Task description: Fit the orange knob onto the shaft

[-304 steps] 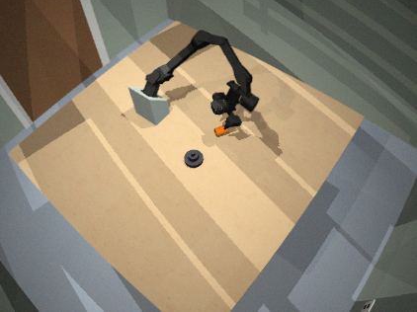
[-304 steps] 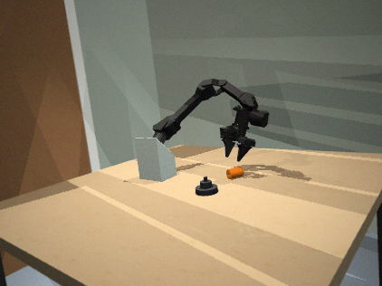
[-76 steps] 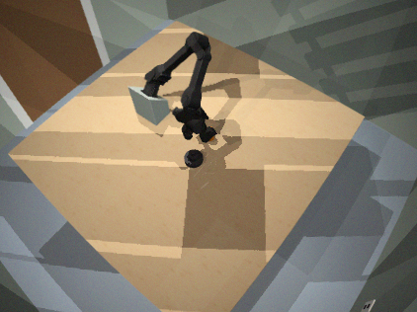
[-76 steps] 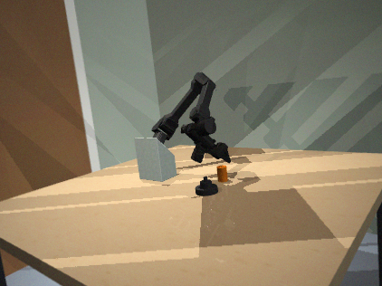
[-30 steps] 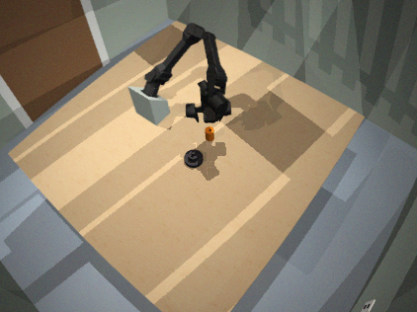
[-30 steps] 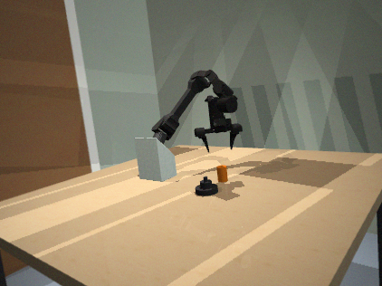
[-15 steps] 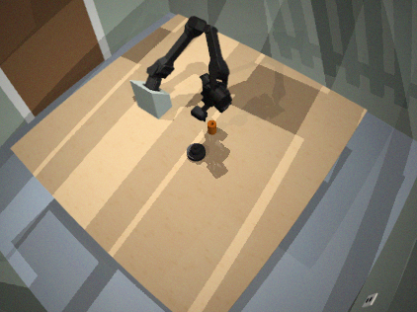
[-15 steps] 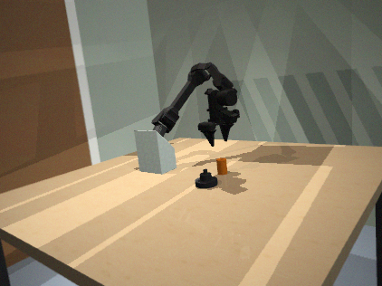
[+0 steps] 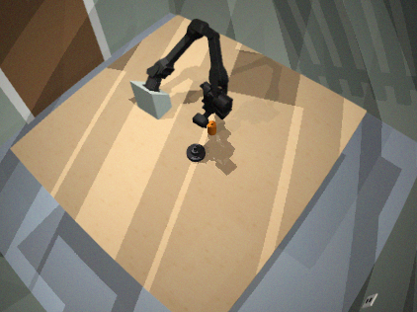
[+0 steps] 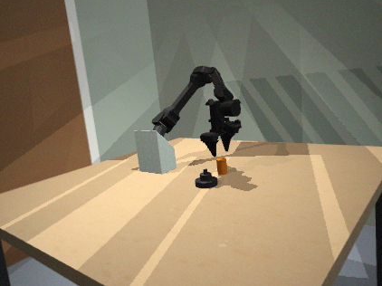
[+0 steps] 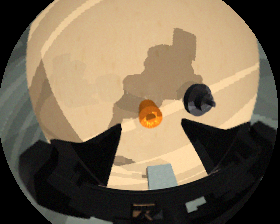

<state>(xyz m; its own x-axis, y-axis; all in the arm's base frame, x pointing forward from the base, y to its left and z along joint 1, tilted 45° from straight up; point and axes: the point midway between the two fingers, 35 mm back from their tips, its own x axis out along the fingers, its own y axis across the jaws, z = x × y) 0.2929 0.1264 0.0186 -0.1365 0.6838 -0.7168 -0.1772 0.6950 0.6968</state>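
Pedestal: round, dark, stepped (image 9: 196, 153) (image 10: 206, 182) (image 11: 197, 100), its shaft (image 10: 205, 171) bare
Knob: orange upright cylinder (image 9: 211, 128) (image 10: 222, 166) (image 11: 150, 114), a hole in its top, standing on the counter (image 9: 163, 215) (image 10: 181, 233) (image 11: 100, 55) near the pedestal, apart from it
Tool: black (image 9: 208, 121) (image 10: 221, 153) (image 11: 151, 125), fingers wide open, holding nothing, above the knob
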